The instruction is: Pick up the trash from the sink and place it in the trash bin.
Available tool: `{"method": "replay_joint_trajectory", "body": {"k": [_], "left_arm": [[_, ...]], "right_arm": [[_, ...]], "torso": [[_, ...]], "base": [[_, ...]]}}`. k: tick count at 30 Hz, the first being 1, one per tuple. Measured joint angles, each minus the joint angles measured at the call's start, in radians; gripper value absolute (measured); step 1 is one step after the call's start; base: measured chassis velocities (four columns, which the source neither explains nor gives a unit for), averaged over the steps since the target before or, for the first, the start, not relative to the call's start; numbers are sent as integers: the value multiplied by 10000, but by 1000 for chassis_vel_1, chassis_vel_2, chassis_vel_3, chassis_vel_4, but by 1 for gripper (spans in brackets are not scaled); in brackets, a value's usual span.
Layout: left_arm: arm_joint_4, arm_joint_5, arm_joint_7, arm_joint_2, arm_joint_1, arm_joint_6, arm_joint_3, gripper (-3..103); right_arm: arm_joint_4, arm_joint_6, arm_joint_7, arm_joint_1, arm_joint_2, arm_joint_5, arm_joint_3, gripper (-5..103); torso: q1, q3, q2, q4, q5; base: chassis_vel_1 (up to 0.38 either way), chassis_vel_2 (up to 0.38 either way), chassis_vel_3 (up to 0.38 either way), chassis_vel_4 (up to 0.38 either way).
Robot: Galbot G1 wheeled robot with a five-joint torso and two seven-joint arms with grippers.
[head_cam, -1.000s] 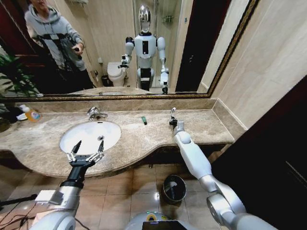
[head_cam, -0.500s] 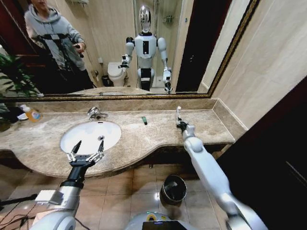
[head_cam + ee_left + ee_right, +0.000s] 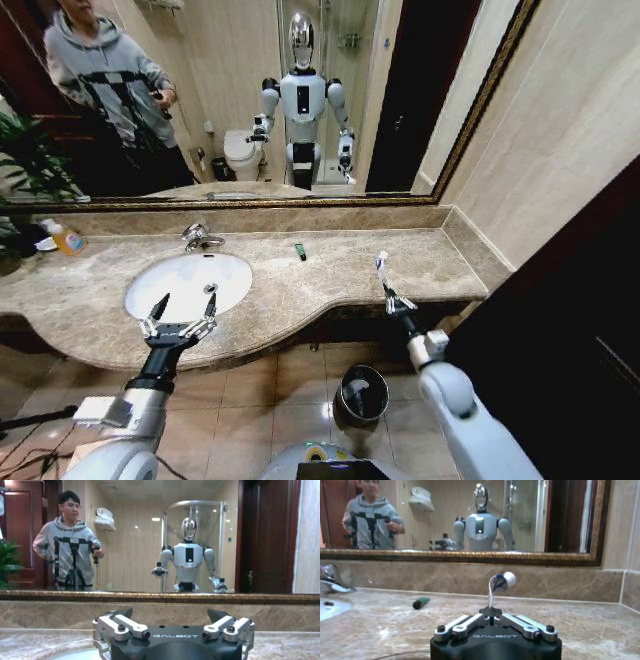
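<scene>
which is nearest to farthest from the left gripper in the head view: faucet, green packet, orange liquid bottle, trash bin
From the left gripper, open over the sink's front edge:
1. Faucet, at the back of the basin.
2. Green packet, on the counter toward the right.
3. Orange liquid bottle, far left on the counter.
4. Trash bin, on the floor to the right.

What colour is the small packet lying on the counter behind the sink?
Dark green packet; clearest in the right wrist view.

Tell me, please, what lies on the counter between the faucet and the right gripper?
In the head view, only the green packet lies between the faucet and right gripper.
</scene>
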Motion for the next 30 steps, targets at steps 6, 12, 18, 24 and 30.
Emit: {"method": "replay_joint_trajectory", "body": {"k": [6, 12, 18, 24, 30], "left_arm": [[-1, 0, -1, 0, 0, 0, 0, 100], [0, 0, 0, 0, 0, 0, 0, 100], [-1, 0, 0, 0, 0, 0, 0, 100], [0, 0, 0, 0, 1, 0, 0, 100], [0, 0, 0, 0, 1, 0, 0, 100]], "right_arm": [[293, 902, -89, -1430, 704, -829, 246, 0], [-550, 2312, -215, -2831, 1386, -1938, 343, 0], [-1998, 3192, -275, -3326, 1607, -2413, 177, 0], [-3063, 3014, -352, -3152, 1569, -2407, -148, 0], [-4419, 2713, -496, -2483, 1568, -2627, -269, 0]], "torso": [[2, 1, 0, 0, -1], [1, 1, 0, -1, -1], [1, 2, -1, 0, -1], [2, 2, -1, 0, -2], [2, 2, -1, 1, 0]], "base": [[0, 0, 0, 0], [0, 0, 0, 0], [0, 0, 0, 0], [0, 0, 0, 0], [0, 0, 0, 0]]}}
